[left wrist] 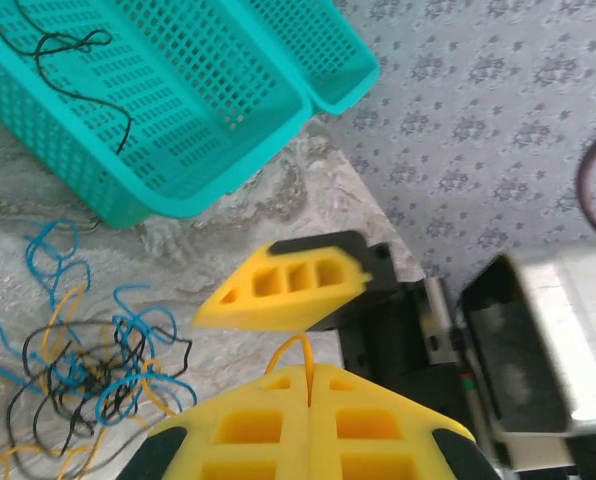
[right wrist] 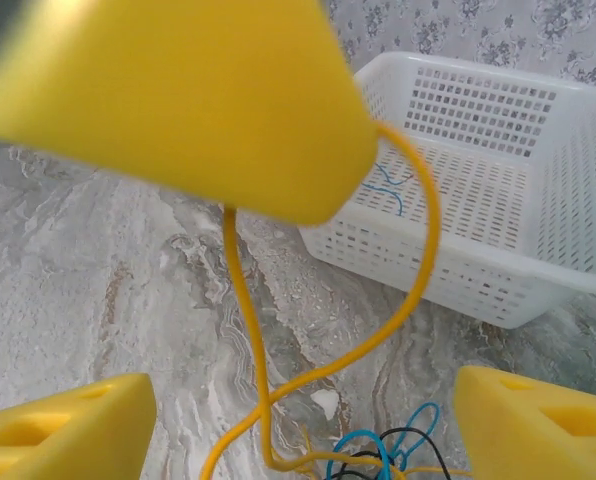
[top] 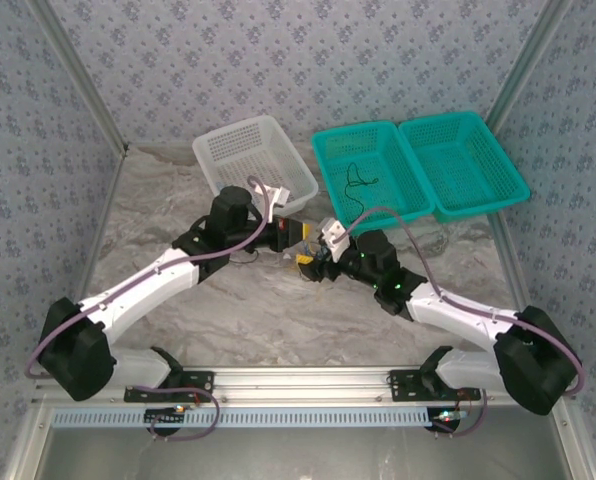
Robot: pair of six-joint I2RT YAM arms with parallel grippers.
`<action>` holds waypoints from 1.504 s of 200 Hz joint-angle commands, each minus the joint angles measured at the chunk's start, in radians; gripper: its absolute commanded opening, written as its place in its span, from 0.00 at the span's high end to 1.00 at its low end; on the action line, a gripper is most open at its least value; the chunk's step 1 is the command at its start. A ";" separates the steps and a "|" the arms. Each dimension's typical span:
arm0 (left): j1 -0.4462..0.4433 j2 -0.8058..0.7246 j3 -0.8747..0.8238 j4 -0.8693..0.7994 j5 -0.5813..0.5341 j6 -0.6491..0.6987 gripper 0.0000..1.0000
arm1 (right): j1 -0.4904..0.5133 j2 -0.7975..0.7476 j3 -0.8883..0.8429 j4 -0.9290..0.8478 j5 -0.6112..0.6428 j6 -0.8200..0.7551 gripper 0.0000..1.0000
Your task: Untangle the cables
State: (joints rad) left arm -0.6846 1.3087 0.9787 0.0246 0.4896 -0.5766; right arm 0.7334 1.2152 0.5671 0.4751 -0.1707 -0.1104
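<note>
- From the top external view we see the left gripper (top: 300,238) out over the marbled bench (top: 278,320); the right gripper (top: 310,262) sits just beside it on the near side; a white basket (top: 248,150) stands beyond the left gripper, and two teal baskets (top: 416,165) stand beyond it to the right; a black cable (top: 354,182) lies in the teal basket closer to the left gripper; at this size we cannot tell how either pair of jaws stands.
- From the left wrist we see the left gripper's jaws pressed together on a yellow cable (left wrist: 300,340), which arches up out of the seam between them; one yellow finger (left wrist: 283,290) of the right gripper hangs just above the left gripper's tips; on the bench to the left of the left gripper lies a tangle (left wrist: 88,370) of blue, black and yellow cables.
- From the right wrist we see the left gripper, blurred, at the top; two strands of the yellow cable drop from it toward the tangle below; the right gripper's jaws stand wide apart, one finger (right wrist: 58,430) in each lower corner, with the strands between them and touching neither; beyond the left gripper, the white basket holds a blue cable (right wrist: 390,190).
</note>
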 commanded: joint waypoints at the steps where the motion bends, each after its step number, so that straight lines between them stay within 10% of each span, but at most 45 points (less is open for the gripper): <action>1: 0.010 -0.021 0.002 0.047 0.054 -0.009 1.00 | 0.008 0.030 -0.010 0.108 0.077 -0.055 0.25; 137: 0.077 -0.052 0.011 0.053 0.125 -0.023 1.00 | 0.034 0.227 -0.009 0.199 0.287 0.068 0.79; 301: 0.268 -0.275 -0.060 -0.044 -0.155 -0.022 1.00 | 0.035 0.411 0.011 0.022 0.382 0.227 0.82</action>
State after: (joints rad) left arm -0.4442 1.0870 0.9257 -0.0120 0.4194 -0.5961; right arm 0.7650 1.5959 0.5655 0.5640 0.1768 0.0807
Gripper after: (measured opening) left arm 0.042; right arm 0.181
